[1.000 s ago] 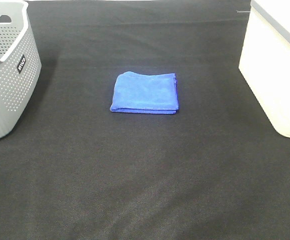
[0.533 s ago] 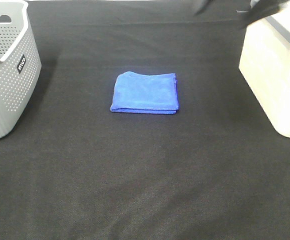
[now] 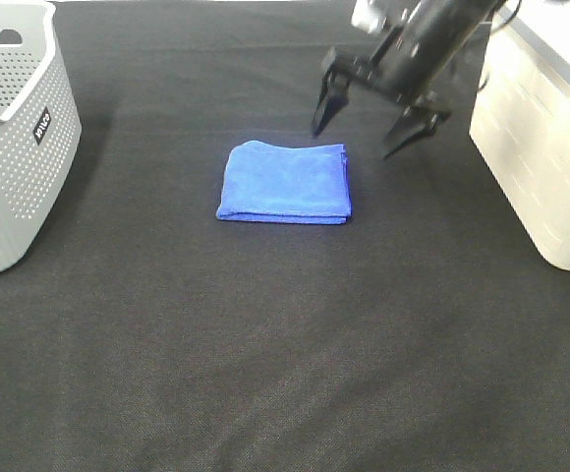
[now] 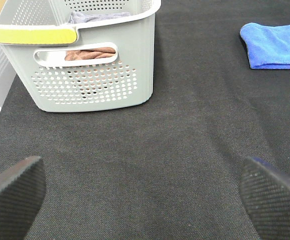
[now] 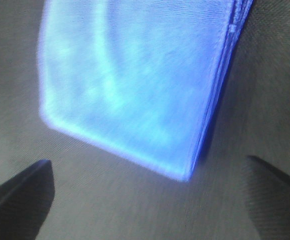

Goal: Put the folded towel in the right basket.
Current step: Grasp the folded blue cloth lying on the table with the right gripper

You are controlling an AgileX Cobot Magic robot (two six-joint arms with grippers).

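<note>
A folded blue towel [image 3: 285,184] lies flat on the black table mid-scene; it also shows in the left wrist view [image 4: 275,45] and fills the right wrist view [image 5: 135,85], blurred. My right gripper [image 3: 364,128] is open and empty, hovering just above and behind the towel's far right corner, fingers spread. The right basket [image 3: 545,128] is white and stands at the right edge. My left gripper [image 4: 140,200] is open and empty, high over bare table near the grey basket; it is out of the exterior view.
A grey perforated basket [image 3: 10,128] stands at the left edge; in the left wrist view [image 4: 85,75] it holds cloth items and has a yellow rim. The black tablecloth [image 3: 285,344] covers the whole surface.
My right arm has come into view from the top right and swung down and left, now hovering open over the towel's far right corner. The towel has not moved.
</note>
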